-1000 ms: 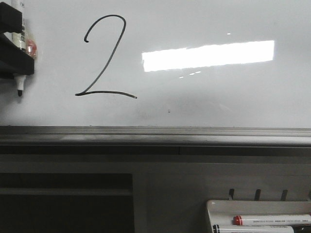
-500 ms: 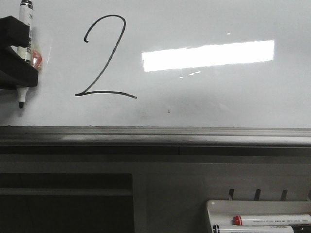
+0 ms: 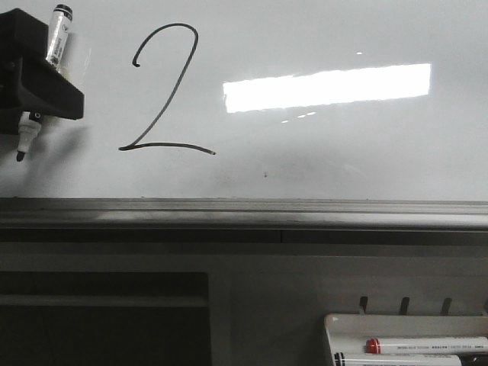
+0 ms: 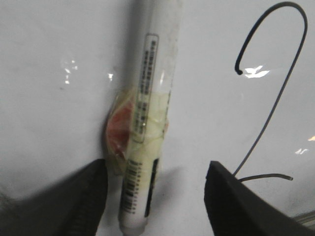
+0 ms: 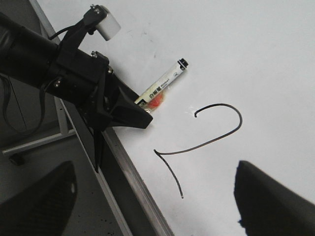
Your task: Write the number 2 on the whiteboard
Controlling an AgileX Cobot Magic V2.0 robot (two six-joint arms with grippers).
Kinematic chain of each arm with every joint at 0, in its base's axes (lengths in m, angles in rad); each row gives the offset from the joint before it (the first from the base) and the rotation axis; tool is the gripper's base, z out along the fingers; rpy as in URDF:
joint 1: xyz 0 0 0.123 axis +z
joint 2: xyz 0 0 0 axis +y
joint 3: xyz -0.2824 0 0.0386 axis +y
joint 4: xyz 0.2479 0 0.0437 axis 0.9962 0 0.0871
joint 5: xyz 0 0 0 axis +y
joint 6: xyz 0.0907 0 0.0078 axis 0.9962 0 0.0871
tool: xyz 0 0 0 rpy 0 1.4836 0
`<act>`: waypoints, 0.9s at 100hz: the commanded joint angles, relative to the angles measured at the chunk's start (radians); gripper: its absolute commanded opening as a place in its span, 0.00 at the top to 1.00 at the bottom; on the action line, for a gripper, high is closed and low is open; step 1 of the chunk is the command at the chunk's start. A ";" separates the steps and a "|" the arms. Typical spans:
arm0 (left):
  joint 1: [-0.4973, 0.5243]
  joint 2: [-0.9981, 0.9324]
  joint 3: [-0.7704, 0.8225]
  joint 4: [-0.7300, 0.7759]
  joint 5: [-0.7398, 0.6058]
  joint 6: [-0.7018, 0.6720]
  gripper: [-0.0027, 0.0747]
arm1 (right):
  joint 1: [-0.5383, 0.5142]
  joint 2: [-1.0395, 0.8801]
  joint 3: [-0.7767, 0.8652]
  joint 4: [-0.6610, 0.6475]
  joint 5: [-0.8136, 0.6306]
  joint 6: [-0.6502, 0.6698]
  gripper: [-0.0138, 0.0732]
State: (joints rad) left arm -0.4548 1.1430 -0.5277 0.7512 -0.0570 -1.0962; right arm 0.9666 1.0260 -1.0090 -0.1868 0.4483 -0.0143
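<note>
Open around a marker (image 3: 46,72), the left gripper (image 3: 34,91) at the left edge of the whiteboard (image 3: 343,152), pen tip down, the number 2 (image 3: 164,91) drawn just beside it, right gripper (image 5: 162,206) spread wide.

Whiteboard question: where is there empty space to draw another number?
The whiteboard is bare right of the number 2, down to the grey rail. Left of it is crowded: the left gripper is open around a marker there.
</note>
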 commanded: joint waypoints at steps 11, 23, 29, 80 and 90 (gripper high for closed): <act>0.005 -0.072 -0.033 0.052 -0.052 -0.005 0.42 | -0.007 -0.021 -0.035 -0.005 -0.071 0.000 0.18; 0.005 -0.138 -0.033 0.069 -0.036 -0.005 0.42 | -0.007 -0.021 -0.035 -0.005 -0.062 0.000 0.18; 0.005 -0.178 -0.033 0.081 -0.034 -0.005 0.42 | -0.007 -0.021 -0.035 -0.005 -0.052 0.000 0.18; -0.001 -0.675 0.084 0.293 -0.115 -0.003 0.99 | -0.007 -0.169 0.110 -0.015 -0.146 0.061 0.91; -0.001 -0.782 0.149 0.333 -0.108 -0.003 0.99 | -0.007 -0.286 0.247 -0.051 -0.304 0.061 0.91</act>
State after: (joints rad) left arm -0.4524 0.4237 -0.3950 1.0644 -0.1282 -1.0944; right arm 0.9666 0.8280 -0.8231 -0.2006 0.3484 0.0461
